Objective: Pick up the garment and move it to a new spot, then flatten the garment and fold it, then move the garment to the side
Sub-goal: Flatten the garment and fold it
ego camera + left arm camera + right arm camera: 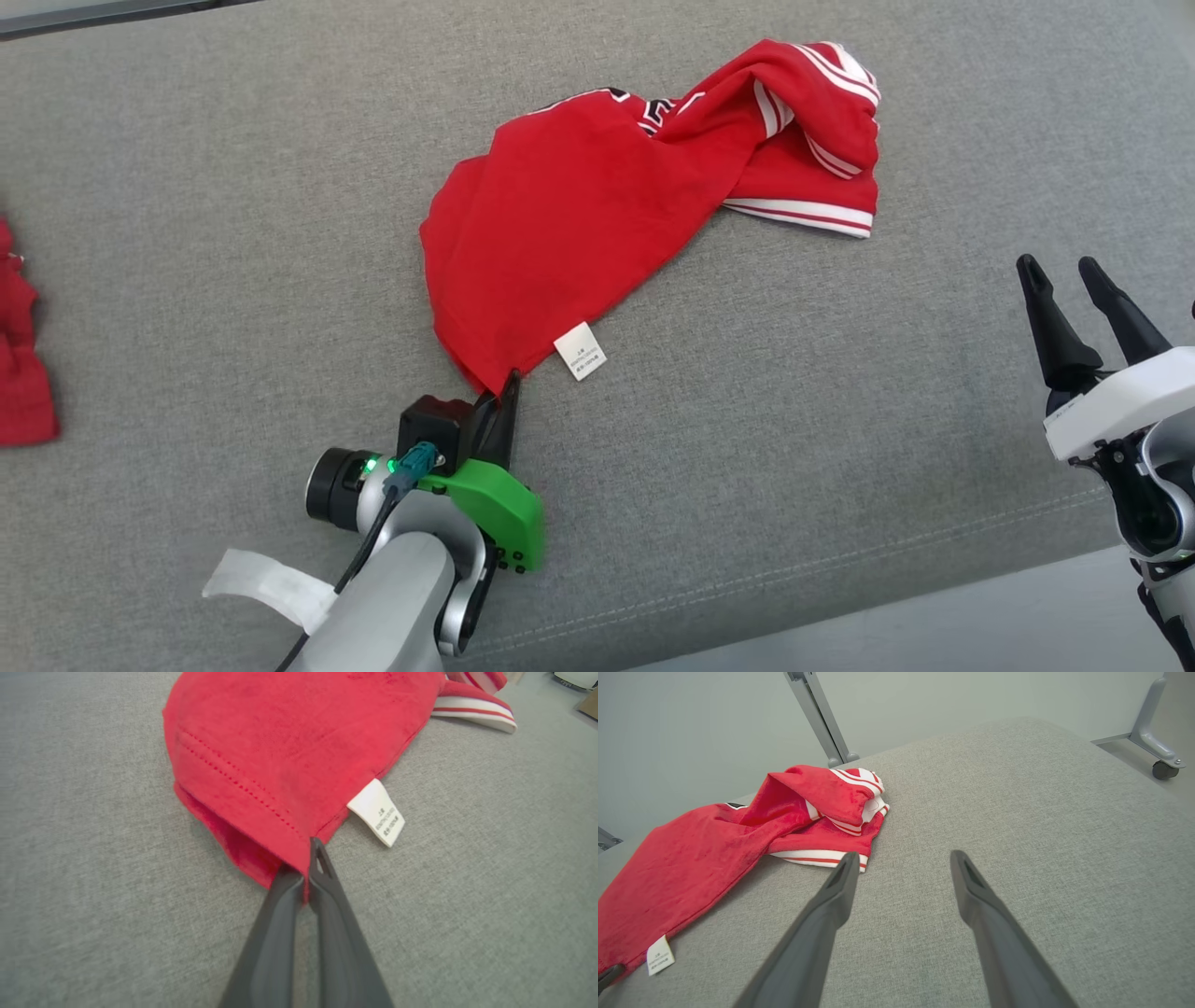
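Garment (pixel 569 224) corner, low L gripper (pixel 507 387)

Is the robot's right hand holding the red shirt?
No, the right gripper stands open above the grey surface, well apart from the red shirt.

Light: bright, even and diffuse in all views. Shadows: soft and faint, lay under the garment (pixel 280 742) hem and beside the left gripper (pixel 509 387). Focus: head view was sharp; wrist views stretched and softened toward their edges.
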Controlling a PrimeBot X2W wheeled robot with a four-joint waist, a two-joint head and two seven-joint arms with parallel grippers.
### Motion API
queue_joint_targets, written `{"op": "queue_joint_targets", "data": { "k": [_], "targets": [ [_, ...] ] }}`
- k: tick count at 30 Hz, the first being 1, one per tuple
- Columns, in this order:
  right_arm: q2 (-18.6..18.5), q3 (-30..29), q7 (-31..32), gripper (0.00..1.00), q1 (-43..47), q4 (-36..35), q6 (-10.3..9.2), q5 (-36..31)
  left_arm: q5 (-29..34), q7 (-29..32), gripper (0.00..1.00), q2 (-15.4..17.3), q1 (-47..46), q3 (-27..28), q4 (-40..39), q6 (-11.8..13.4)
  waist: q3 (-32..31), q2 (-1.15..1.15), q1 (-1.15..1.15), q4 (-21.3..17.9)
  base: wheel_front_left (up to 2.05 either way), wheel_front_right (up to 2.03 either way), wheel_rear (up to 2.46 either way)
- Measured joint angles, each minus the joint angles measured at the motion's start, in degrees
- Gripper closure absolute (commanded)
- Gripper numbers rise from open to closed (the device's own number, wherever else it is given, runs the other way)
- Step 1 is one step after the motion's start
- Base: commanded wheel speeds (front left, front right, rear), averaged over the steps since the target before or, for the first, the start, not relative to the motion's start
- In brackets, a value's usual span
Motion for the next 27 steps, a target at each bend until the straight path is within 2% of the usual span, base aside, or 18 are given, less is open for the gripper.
{"op": "queue_joint_targets", "data": {
  "k": [4,8,16,23,24,25,26,27],
  "targets": [
    [0.03,-0.51,-0.23,0.0,0.2,0.21,0.0,-0.24,-0.43,-0.26,1.0,0.93,0.04,0.51,-0.12,-0.44,-0.39,0.0,0.0,0.92,0.0,0.0,0.0],
    [0.15,-0.25,-0.12,0.0,0.57,0.46,0.0,-0.3,-0.93,-0.67,1.0,3.34,0.79,1.35,-1.64,-0.71,-0.94,0.0,0.0,2.25,0.0,0.0,0.0],
    [-0.02,1.94,1.21,0.0,0.86,0.7,0.0,-0.35,-2.5,-0.64,1.0,10.23,3.92,4.75,-4.74,0.62,-2.14,0.0,0.0,5.45,0.0,0.0,0.0],
    [-1.15,5.06,2.69,0.0,0.54,0.73,0.0,-0.56,-4.04,0.35,1.0,13.57,6.32,6.67,-5.87,1.54,-2.67,0.0,0.0,7.01,0.0,0.0,0.0],
    [-1.67,6.6,3.09,0.0,0.0,0.76,0.0,-1.13,-4.31,0.44,0.97,14.16,6.76,6.83,-5.93,1.56,-2.58,0.0,0.0,7.08,0.0,0.0,0.0],
    [-2.08,7.43,3.25,0.0,-0.36,0.8,0.0,-1.57,-4.41,0.45,0.55,14.19,6.84,6.88,-5.99,1.62,-2.55,0.0,0.0,7.11,0.0,0.0,0.0],
    [-2.58,8.44,3.46,0.0,-0.8,0.92,0.0,-2.12,-4.56,0.45,0.23,14.08,6.88,6.9,-6.1,1.62,-2.51,0.0,0.0,7.14,0.0,0.0,0.0],
    [-2.58,8.44,3.46,0.0,-0.8,0.92,0.0,-2.12,-4.56,0.45,0.23,14.08,6.88,6.9,-6.1,1.62,-2.51,0.0,0.0,7.14,0.0,0.0,0.0]
  ]
}}
